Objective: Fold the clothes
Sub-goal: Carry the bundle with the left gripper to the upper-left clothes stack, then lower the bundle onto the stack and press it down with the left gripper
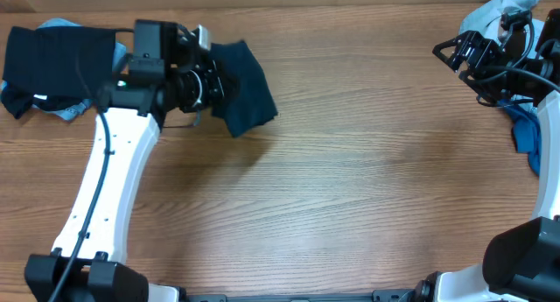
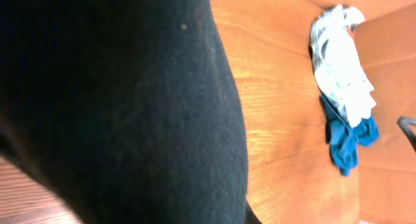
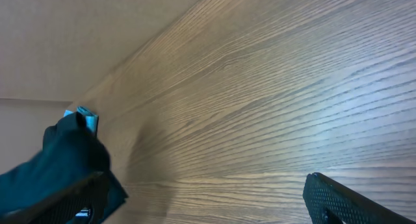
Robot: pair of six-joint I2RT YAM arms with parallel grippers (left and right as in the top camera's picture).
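Observation:
A dark navy shirt (image 1: 248, 94) hangs bunched from my left gripper (image 1: 214, 83), which is shut on it at the table's back left. In the left wrist view this dark fabric (image 2: 117, 100) fills most of the picture and hides the fingers. My right gripper (image 1: 451, 55) stands open and empty at the back right, above bare wood. The right wrist view has its two fingers (image 3: 344, 201) wide apart, and the dark shirt (image 3: 71, 156) far off on the left.
A folded black piece (image 1: 57, 61) lies at the far back left with pale blue fabric (image 1: 66, 112) under it. A pale denim garment (image 1: 507, 9) and a mid-blue piece (image 1: 525, 131) lie by the right arm. The wooden table (image 1: 350, 188) spans the middle.

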